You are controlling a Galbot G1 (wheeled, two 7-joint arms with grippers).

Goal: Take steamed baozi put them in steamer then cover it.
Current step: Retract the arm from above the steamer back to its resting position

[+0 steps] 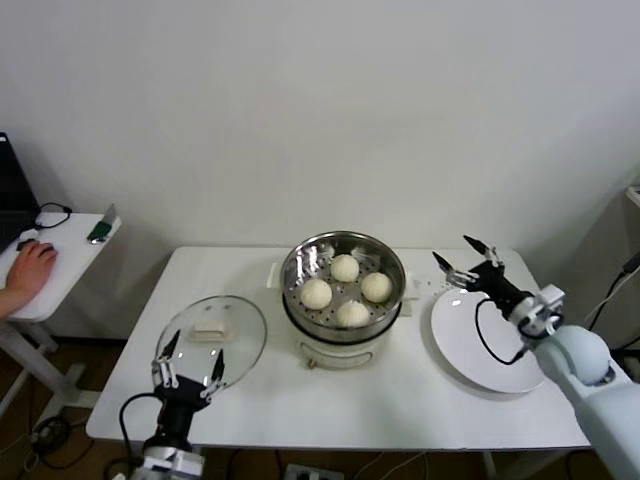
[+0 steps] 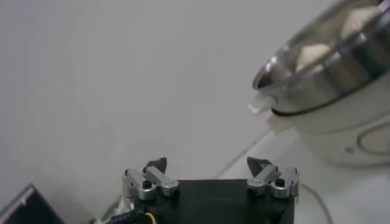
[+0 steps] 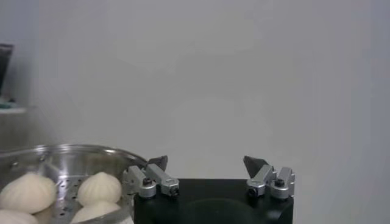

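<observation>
Baozi (image 1: 345,267), four of them, sit inside the steamer (image 1: 343,272) at the middle of the table (image 1: 400,400), two toward the wall and two nearer me, all resting on the perforated floor and close together. I see the steamer uncovered, its steel rim open to the top, standing on its white pot base (image 1: 338,350).

Left of it the cover (image 1: 211,335) lies flat on the table, white handle up, well apart from the steamer. My left gripper (image 1: 187,364) hangs over the cover's near edge with its jaws spread wide and nothing between them; the fingertips are well clear of the glass. From the left wrist view the steamer (image 2: 329,55) shows off to one side, buns just visible over the rim.

Right of the steamer a white plate (image 1: 490,345) lies bare. My right gripper (image 1: 468,255) hovers above the plate's far edge, jaws wide apart and holding nothing, just beside the steamer's right side.

Beyond the table's left end stands a small side desk (image 1: 60,270), where a person's hand (image 1: 28,268) rests, with a dark screen edge (image 1: 12,190) beside it. Nothing lies between the cover and the steamer.
</observation>
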